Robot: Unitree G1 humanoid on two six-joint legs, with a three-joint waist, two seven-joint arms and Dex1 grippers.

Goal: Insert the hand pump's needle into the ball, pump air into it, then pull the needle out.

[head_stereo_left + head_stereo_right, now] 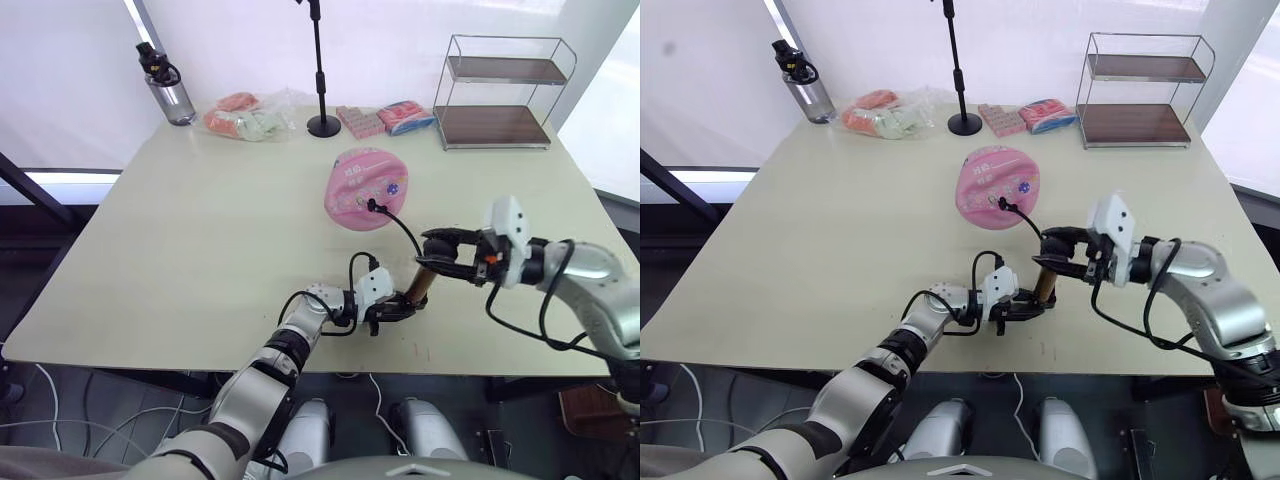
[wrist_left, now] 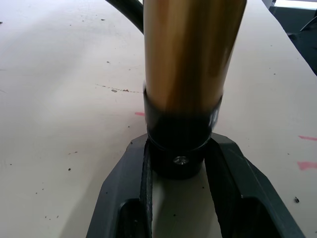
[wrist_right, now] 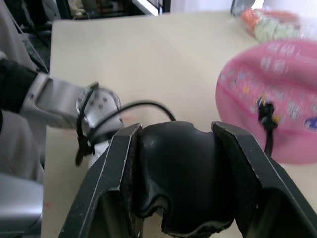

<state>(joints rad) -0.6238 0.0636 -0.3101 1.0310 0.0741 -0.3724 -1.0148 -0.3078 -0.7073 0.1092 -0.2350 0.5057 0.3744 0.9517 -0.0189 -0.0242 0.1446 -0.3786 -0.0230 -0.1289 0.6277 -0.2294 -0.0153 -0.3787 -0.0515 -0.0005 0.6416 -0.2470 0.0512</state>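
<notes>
The pink ball (image 1: 366, 188) lies saggy on the table, a little past the middle. The hand pump (image 1: 421, 283) stands tilted near the front edge, gold barrel up. My left gripper (image 1: 392, 311) is shut on the pump's black bottom cap (image 2: 179, 148). My right gripper (image 1: 443, 256) is shut on the pump's black T-handle (image 3: 181, 181) at the top. The thin black hose (image 1: 403, 228) curves from the pump to the ball, where its black fitting (image 3: 268, 115) sits against the ball's skin. The needle itself is hidden.
A black stand pole (image 1: 321, 70) rises behind the ball. Packets (image 1: 385, 118) and a bag of snacks (image 1: 245, 118) lie along the back, a water bottle (image 1: 165, 85) at back left, a wire shelf (image 1: 505, 92) at back right. The table's front edge is close below the pump.
</notes>
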